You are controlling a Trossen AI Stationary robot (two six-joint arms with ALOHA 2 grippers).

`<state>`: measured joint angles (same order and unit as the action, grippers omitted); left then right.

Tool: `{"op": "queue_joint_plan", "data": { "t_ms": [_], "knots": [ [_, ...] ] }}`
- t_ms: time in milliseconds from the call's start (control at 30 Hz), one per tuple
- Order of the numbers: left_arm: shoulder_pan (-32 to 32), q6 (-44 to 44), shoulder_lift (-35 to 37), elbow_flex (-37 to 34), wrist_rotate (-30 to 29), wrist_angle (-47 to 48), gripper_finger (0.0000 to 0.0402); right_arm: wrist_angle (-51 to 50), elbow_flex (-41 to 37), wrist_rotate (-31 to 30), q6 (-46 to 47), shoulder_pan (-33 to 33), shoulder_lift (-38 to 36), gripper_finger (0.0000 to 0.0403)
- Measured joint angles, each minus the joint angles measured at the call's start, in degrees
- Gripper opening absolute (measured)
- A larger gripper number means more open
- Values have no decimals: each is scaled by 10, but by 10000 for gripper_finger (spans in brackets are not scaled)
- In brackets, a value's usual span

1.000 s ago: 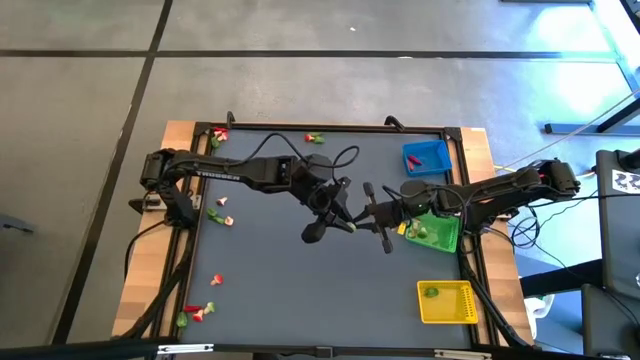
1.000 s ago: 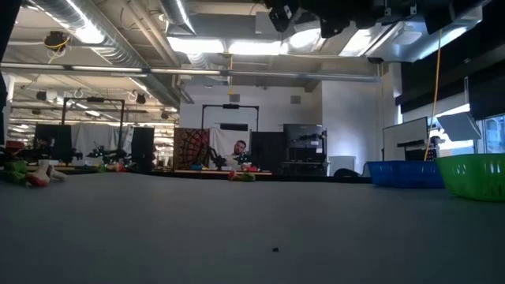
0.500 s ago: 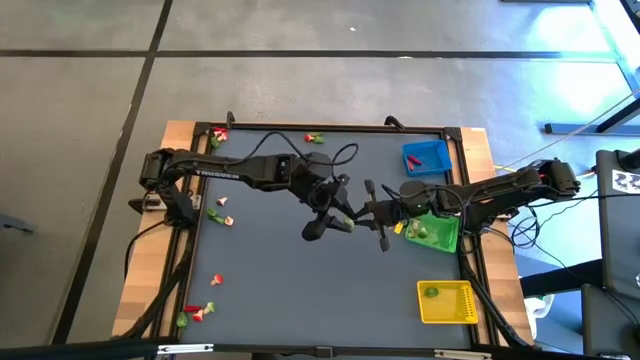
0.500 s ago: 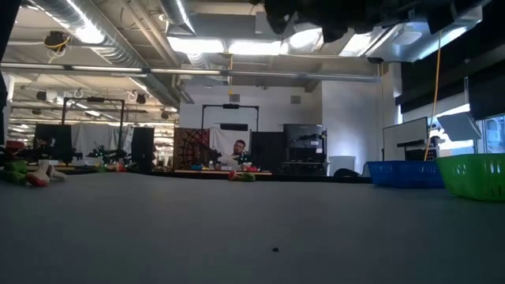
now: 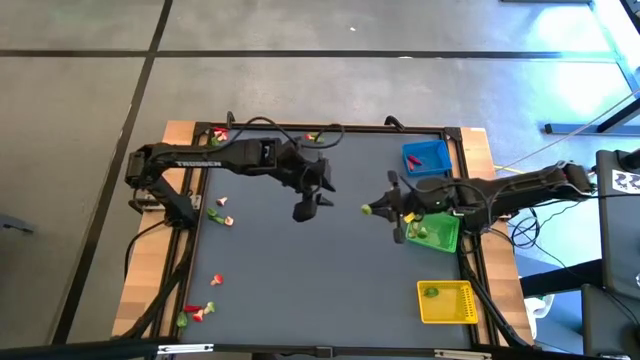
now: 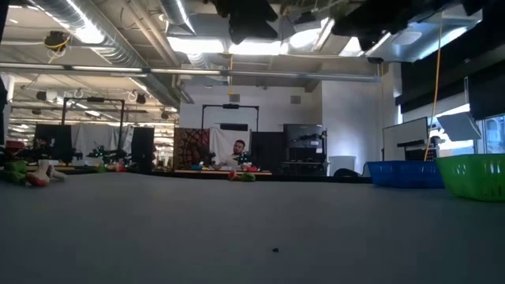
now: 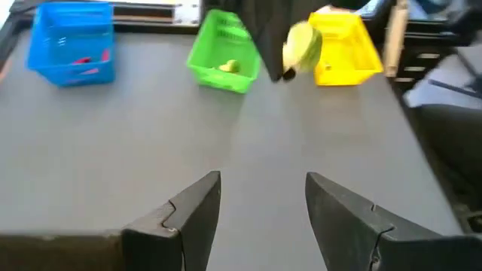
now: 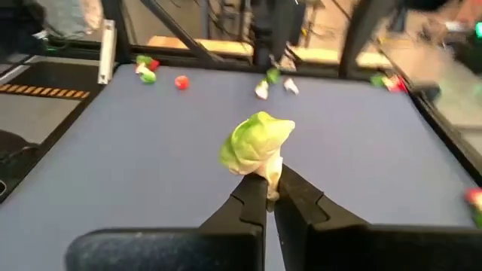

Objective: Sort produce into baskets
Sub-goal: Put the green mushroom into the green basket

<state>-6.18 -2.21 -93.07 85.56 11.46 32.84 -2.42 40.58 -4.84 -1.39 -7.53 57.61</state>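
Note:
My right gripper hangs over the table's middle right, shut on a pale green leafy produce piece, just left of the green basket. The blue basket stands behind it and the yellow basket nearer the front. My left gripper is open with nothing between its fingers, left of the piece and apart from it. The left wrist view looks at all three baskets and the held piece. My right gripper pinches the leafy piece by its whitish lower end between its two fingertips. The fingers point toward the table's left, about level. The leafy part sticks out beyond the fingertips, and the piece is lifted clear of the table.
More produce lies at the table's left edge, the near left corner and along the far edge. Red pieces lie in the blue basket, green ones in the green and yellow baskets. The dark mat's middle is bare.
My left gripper has let go of the green piece and drawn back toward the table's far left, away from my right gripper. My right gripper has kept the piece and carried it a little toward the table's right, nearer the green basket.

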Motion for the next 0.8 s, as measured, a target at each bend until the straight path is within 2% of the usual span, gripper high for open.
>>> {"op": "queue_joint_plan", "data": {
  "t_ms": [400,533,800],
  "knots": [
    [1,27,-1,-69,-18,-66,191,-203,-1,-91,152,0,-92,16],
    [1,39,-1,-94,-18,-82,192,-264,-1,-130,212,0,-97,16],
    [1,56,-2,-125,-18,-102,188,-407,-1,-160,359,0,-97,16]
  ]
}}
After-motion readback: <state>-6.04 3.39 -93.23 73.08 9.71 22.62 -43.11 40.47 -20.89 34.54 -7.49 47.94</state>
